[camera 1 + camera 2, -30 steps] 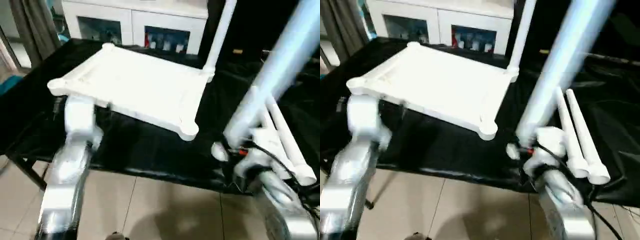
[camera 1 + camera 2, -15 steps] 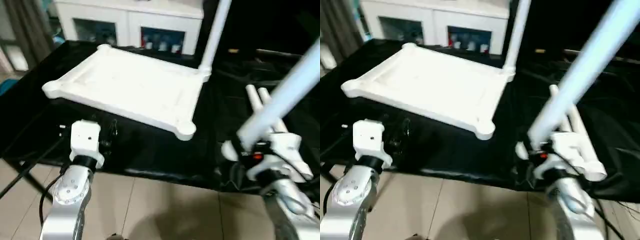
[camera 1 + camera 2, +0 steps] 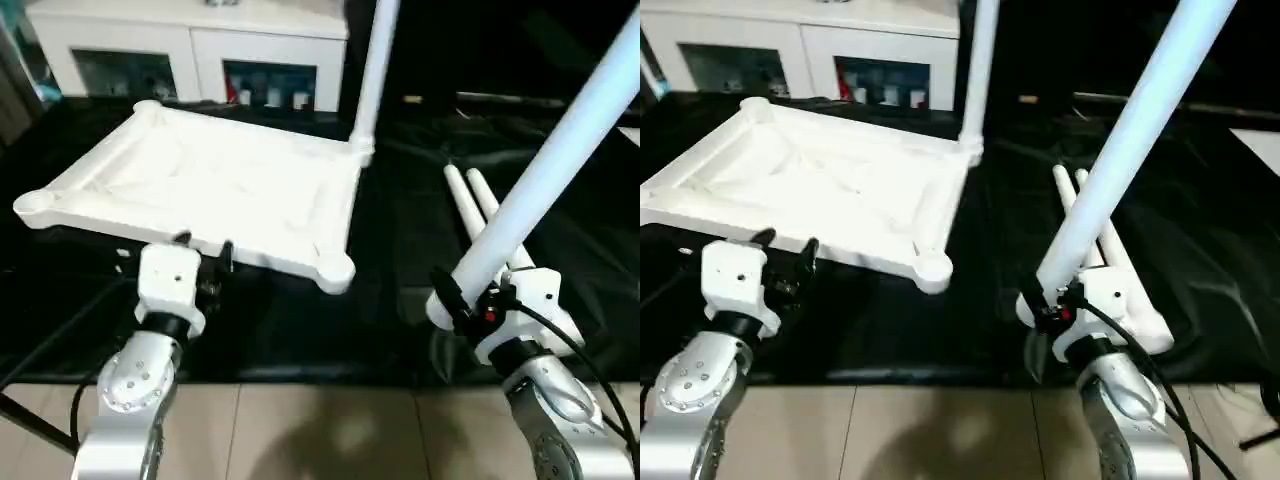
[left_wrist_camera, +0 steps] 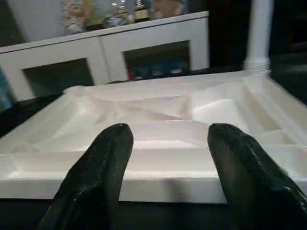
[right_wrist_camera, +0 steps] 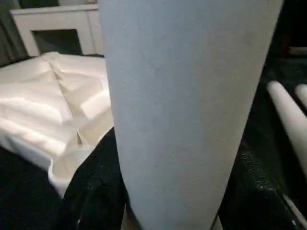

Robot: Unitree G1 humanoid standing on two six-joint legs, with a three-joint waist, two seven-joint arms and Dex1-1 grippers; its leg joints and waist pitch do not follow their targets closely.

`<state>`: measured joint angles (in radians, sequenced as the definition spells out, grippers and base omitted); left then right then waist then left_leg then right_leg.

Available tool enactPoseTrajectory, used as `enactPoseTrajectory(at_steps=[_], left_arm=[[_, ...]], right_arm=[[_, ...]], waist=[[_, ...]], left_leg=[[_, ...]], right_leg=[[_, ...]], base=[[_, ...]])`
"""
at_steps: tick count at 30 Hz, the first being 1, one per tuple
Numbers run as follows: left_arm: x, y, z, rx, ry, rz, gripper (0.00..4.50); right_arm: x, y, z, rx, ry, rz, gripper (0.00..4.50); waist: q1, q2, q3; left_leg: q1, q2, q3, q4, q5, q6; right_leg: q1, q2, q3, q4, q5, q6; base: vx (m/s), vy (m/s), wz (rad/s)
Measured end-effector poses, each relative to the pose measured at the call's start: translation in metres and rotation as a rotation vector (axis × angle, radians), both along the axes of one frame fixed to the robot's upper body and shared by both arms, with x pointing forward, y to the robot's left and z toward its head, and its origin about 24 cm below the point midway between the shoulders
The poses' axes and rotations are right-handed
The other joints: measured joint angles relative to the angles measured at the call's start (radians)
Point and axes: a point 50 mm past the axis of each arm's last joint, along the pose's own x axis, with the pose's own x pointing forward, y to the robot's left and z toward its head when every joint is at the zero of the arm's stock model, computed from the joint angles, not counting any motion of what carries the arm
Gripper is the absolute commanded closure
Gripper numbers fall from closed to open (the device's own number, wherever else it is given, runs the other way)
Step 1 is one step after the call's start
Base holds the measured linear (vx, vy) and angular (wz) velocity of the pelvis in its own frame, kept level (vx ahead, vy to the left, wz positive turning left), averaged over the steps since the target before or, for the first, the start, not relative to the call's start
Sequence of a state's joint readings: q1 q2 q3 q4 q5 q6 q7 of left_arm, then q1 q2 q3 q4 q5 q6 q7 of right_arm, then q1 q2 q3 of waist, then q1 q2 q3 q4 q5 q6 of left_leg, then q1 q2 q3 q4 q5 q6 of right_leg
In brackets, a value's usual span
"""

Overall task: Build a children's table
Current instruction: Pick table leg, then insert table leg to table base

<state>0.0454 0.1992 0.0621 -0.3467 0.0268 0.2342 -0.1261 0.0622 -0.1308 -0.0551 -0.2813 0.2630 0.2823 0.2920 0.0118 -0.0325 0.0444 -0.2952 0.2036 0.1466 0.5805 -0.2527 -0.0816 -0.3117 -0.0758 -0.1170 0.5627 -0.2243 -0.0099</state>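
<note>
Vs a second ago: the left arm has moved in toward the table top's near edge; its left gripper (image 3: 200, 262) now sits just short of that edge, fingers apart w/ nothing between them. In the left wrist view the two glossy black fingers (image 4: 98, 172) frame the rim, not touching it. The right arm has shifted a little at about the same height; the held leg (image 3: 545, 175) still slants up and away to the right, about as before. Camera also swung, so the whole scene sits further left in frame.

Right gripper (image 3: 1048, 303) is clamped on the thick lower end of that leg. In the right wrist view the leg's matte, pale tube stands between the black fingers (image 5: 93, 184).

Table top (image 3: 215, 185): white plastic, rectangular, lying upside down on the black cloth (image 3: 400, 250), ribbed underside up w/ diagonal ribs and a raised rim, round sockets at the corners. One fitted leg (image 3: 370, 70) stands upright in the far right corner socket, smooth tapered tube. Near right socket (image 3: 335, 272) is empty.

Two spare legs (image 3: 470, 205) lie side by side on the cloth, right of the top, rounded tips pointing away, partly behind the held leg.

White cabinet (image 3: 190, 50) w/ glass doors stands behind. Beige tiled floor (image 3: 330, 430) below.
</note>
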Motion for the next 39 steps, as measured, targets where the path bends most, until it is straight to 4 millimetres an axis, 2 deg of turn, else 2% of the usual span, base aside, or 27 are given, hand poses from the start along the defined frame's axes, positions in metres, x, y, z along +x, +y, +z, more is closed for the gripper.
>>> enactPoseTrajectory(at_steps=[6, 8, 10, 11, 13, 15, 16, 17, 18, 19, 20, 21, 22, 23, 24, 25, 26, 27, 28, 29, 31, 32, 33, 34, 35, 37, 39], left_arm=[[-0.003, -0.002, -0.006, -0.019, 0.023, -0.004, 1.49], [-0.005, -0.003, -0.009, -0.022, 0.034, -0.009, 1.49], [-0.005, -0.004, -0.009, -0.021, 0.035, -0.015, 1.49], [-0.004, -0.006, -0.009, -0.021, 0.037, -0.026, 1.49], [-0.004, -0.008, -0.009, -0.025, 0.038, -0.039, 1.49], [-0.003, -0.009, -0.009, -0.027, 0.039, -0.043, 1.49], [-0.003, -0.009, -0.009, -0.026, 0.040, -0.043, 1.49], [-0.003, -0.008, -0.011, -0.024, 0.046, -0.041, 1.49], [-0.003, -0.005, -0.012, -0.022, 0.054, -0.028, 1.49], [-0.003, -0.002, -0.013, -0.013, 0.059, -0.025, 1.49], [-0.001, -0.003, -0.011, -0.015, 0.051, -0.029, 1.49], [0.003, -0.011, -0.011, -0.034, 0.051, -0.052, 1.49], [0.003, -0.022, -0.012, -0.054, 0.053, -0.089, 1.49], [0.002, -0.026, -0.013, -0.056, 0.057, -0.108, 1.49], [0.003, -0.024, -0.011, -0.048, 0.049, -0.105, 1.49], [0.003, -0.021, -0.009, -0.040, 0.041, -0.099, 1.49], [0.003, -0.019, -0.008, -0.037, 0.034, -0.093, 1.49], [0.002, -0.017, -0.009, -0.034, 0.037, -0.085, 1.49], [0.001, -0.015, -0.012, -0.030, 0.049, -0.077, 1.49], [0.002, -0.010, -0.011, -0.026, 0.047, -0.055, 1.49], [0.002, -0.007, -0.013, -0.046, 0.055, -0.041, 1.49], [0.003, -0.008, -0.012, -0.058, 0.052, -0.058, 1.49], [0.003, -0.010, -0.010, -0.065, 0.048, -0.079, 1.49], [0.004, -0.011, -0.007, -0.076, 0.042, -0.120, 1.49], [0.005, -0.018, -0.006, -0.093, 0.039, -0.199, 1.49], [0.004, -0.028, -0.004, -0.095, 0.036, -0.358, 1.32], [0.009, -0.024, -0.001, -0.030, 0.059, -0.503, 1.22]], right_arm=[[0.002, 0.004, -0.005, -0.002, 0.020, 0.020, 2.55], [0.002, 0.004, -0.005, -0.009, 0.021, 0.021, 2.55], [0.002, 0.005, -0.006, -0.012, 0.023, 0.026, 2.55], [0.000, 0.004, -0.006, -0.014, 0.025, 0.023, 2.55], [-0.003, 0.002, -0.010, -0.020, 0.042, 0.013, 2.55], [-0.004, 0.000, -0.012, -0.026, 0.050, 0.007, 2.55], [-0.004, 0.001, -0.011, -0.025, 0.047, 0.007, 2.55], [-0.003, 0.003, -0.010, -0.022, 0.042, 0.013, 2.55], [-0.002, 0.007, -0.008, -0.014, 0.032, 0.025, 2.55], [-0.002, 0.009, -0.008, -0.011, 0.027, 0.030, 2.55], [-0.004, 0.006, -0.008, -0.021, 0.024, 0.025, 2.55], [-0.008, -0.001, -0.011, -0.034, 0.040, -0.003, 2.55], [-0.011, -0.010, -0.016, -0.045, 0.063, -0.040, 2.55], [-0.011, -0.016, -0.017, -0.057, 0.073, -0.061, 2.55], [-0.011, -0.015, -0.015, -0.056, 0.064, -0.063, 2.55], [-0.010, -0.013, -0.013, -0.055, 0.052, -0.055, 2.55], [-0.010, -0.011, -0.010, -0.052, 0.038, -0.047, 2.55], [-0.009, -0.008, -0.010, -0.049, 0.037, -0.040, 2.55], [-0.009, -0.001, -0.012, -0.036, 0.043, -0.016, 2.55], [-0.007, 0.007, -0.010, -0.023, 0.034, 0.019, 2.55], [-0.005, 0.009, -0.007, -0.023, 0.018, 0.035, 2.55], [-0.003, 0.009, -0.005, -0.021, 0.010, 0.034, 2.55], [-0.003, 0.008, -0.004, -0.021, 0.008, 0.031, 2.55], [-0.003, 0.007, -0.004, -0.020, 0.006, 0.034, 2.55], [-0.002, 0.001, -0.004, -0.022, 0.009, 0.036, 2.55], [-0.002, -0.005, -0.005, -0.017, 0.025, 0.047, 2.55], [0.000, -0.005, -0.001, 0.000, 0.019, 0.104, 2.55]], waist=[[0.035, -0.006, -0.017], [0.037, -0.005, -0.017], [0.038, -0.007, -0.019], [0.040, -0.007, -0.019], [0.047, -0.003, -0.019], [0.051, 0.001, -0.019], [0.049, 0.004, -0.020], [0.045, 0.006, -0.020], [0.035, 0.002, -0.022], [0.026, 0.002, -0.023], [0.019, -0.023, -0.027], [0.016, -0.013, -0.022], [0.022, -0.010, -0.018], [0.031, -0.002, -0.015], [0.037, 0.007, -0.011], [0.042, 0.019, -0.009], [0.047, 0.051, -0.006], [0.055, 0.070, -0.005], [0.049, 0.085, -0.004], [0.031, 0.060, -0.005], [0.004, 0.049, -0.010], [-0.015, 0.037, -0.018], [-0.021, 0.029, -0.022], [-0.025, -0.001, -0.029], [-0.032, -0.018, -0.028], [-0.023, -0.011, -0.025], [-0.012, -0.006, -0.021]], left_leg=[[0.001, -0.012, -0.002, 0.006, -0.031, 0.042], [0.013, -0.014, -0.007, 0.007, -0.040, 0.047], [0.019, -0.022, -0.016, 0.016, -0.056, 0.066], [0.015, -0.029, -0.021, 0.023, -0.066, 0.084], [0.014, -0.029, -0.030, 0.036, -0.079, 0.107], [0.017, -0.028, -0.038, 0.044, -0.084, 0.111], [0.025, -0.029, -0.044, 0.041, -0.088, 0.103], [0.040, -0.030, -0.062, 0.030, -0.092, 0.068], [0.050, -0.040, -0.082, 0.030, -0.098, 0.047], [0.058, -0.053, -0.094, 0.029, -0.104, 0.040], [0.063, -0.076, -0.094, 0.037, -0.118, 0.049], [0.050, -0.080, -0.091, 0.096, -0.129, 0.121], [0.020, -0.089, -0.086, 0.166, -0.118, 0.167], [-0.017, -0.111, -0.080, 0.218, -0.104, 0.156], [-0.041, -0.120, -0.068, 0.202, -0.087, 0.125], [-0.059, -0.117, -0.059, 0.151, -0.069, 0.097], [-0.066, -0.097, -0.056, 0.070, -0.039, 0.080], [-0.069, -0.080, -0.062, 0.075, 0.007, 0.076], [-0.061, -0.075, -0.074, 0.083, 0.009, 0.071], [-0.059, -0.087, -0.079, 0.077, 0.005, 0.073], [-0.055, -0.094, -0.092, 0.076, -0.002, 0.082], [-0.053, -0.108, -0.107, 0.075, -0.005, 0.086], [-0.053, -0.119, -0.108, 0.077, -0.007, 0.086], [-0.053, -0.141, -0.110, 0.077, -0.007, 0.087], [-0.061, -0.152, -0.109, 0.085, -0.013, 0.080], [-0.061, -0.143, -0.107, 0.069, -0.007, 0.072], [-0.056, -0.130, -0.098, 0.051, 0.005, 0.047]], right_leg=[[0.007, 0.001, 0.005, 0.017, -0.050, 0.001], [0.011, 0.001, 0.007, 0.024, -0.063, -0.002], [0.014, 0.000, 0.021, 0.045, -0.086, 0.000], [0.019, 0.001, 0.029, 0.051, -0.096, 0.008], [0.036, 0.013, 0.042, 0.047, -0.107, 0.009], [0.048, 0.023, 0.054, 0.048, -0.118, 0.009], [0.050, 0.028, 0.055, 0.050, -0.122, 0.010], [0.027, 0.022, 0.053, 0.087, -0.131, 0.003], [-0.004, 0.013, 0.050, 0.147, -0.134, 0.002], [-0.038, -0.002, 0.055, 0.181, -0.133, 0.003], [-0.052, -0.015, 0.080, 0.174, -0.136, 0.014], [-0.027, 0.002, 0.101, 0.170, -0.145, 0.012], [-0.002, 0.013, 0.119, 0.154, -0.149, 0.008], [0.036, 0.019, 0.132, 0.125, -0.145, 0.009], [0.057, 0.021, 0.125, 0.105, -0.141, 0.006], [0.078, 0.029, 0.108, 0.086, -0.139, 0.005], [0.105, 0.050, 0.070, 0.065, -0.139, 0.005], [0.128, 0.057, 0.050, 0.061, -0.143, 0.010], [0.142, 0.052, 0.026, 0.052, -0.150, 0.014], [0.124, 0.051, 0.028, 0.085, -0.163, -0.009], [0.059, 0.052, 0.037, 0.166, -0.161, -0.001], [0.011, 0.050, 0.048, 0.182, -0.148, 0.019], [-0.026, 0.043, 0.059, 0.171, -0.132, 0.042], [-0.053, 0.027, 0.087, 0.131, -0.097, 0.059], [-0.063, 0.014, 0.108, 0.126, -0.041, 0.036], [-0.064, 0.017, 0.102, 0.114, -0.032, 0.028], [-0.062, 0.024, 0.098, 0.098, -0.020, 0.022]], base=[[0.124, 0.013, 0.07], [0.174, -0.011, 0.13], [0.121, -0.013, 0.09], [0.084, -0.009, 0.12], [0.084, -0.010, 0.15], [0.089, -0.009, 0.21], [0.085, -0.027, 0.17], [0.054, -0.078, -0.09], [0.054, -0.078, -0.09], [-0.058, -0.098, -0.33], [-0.059, -0.036, -0.05], [-0.059, -0.036, -0.05], [0.061, 0.033, 0.19], [0.077, 0.024, 0.03], [0.077, 0.024, 0.03], [0.000, 0.000, 0.00], [0.111, 0.069, -0.11], [0.111, 0.069, -0.11], [0.208, 0.090, -0.11], [0.179, 0.033, -0.03], [0.146, 0.017, -0.11], [0.072, -0.024, -0.27], [0.072, -0.024, -0.27], [0.044, -0.085, -0.24], [0.006, -0.101, -0.14], [-0.001, -0.085, -0.10], [-0.011, -0.054, -0.01]])
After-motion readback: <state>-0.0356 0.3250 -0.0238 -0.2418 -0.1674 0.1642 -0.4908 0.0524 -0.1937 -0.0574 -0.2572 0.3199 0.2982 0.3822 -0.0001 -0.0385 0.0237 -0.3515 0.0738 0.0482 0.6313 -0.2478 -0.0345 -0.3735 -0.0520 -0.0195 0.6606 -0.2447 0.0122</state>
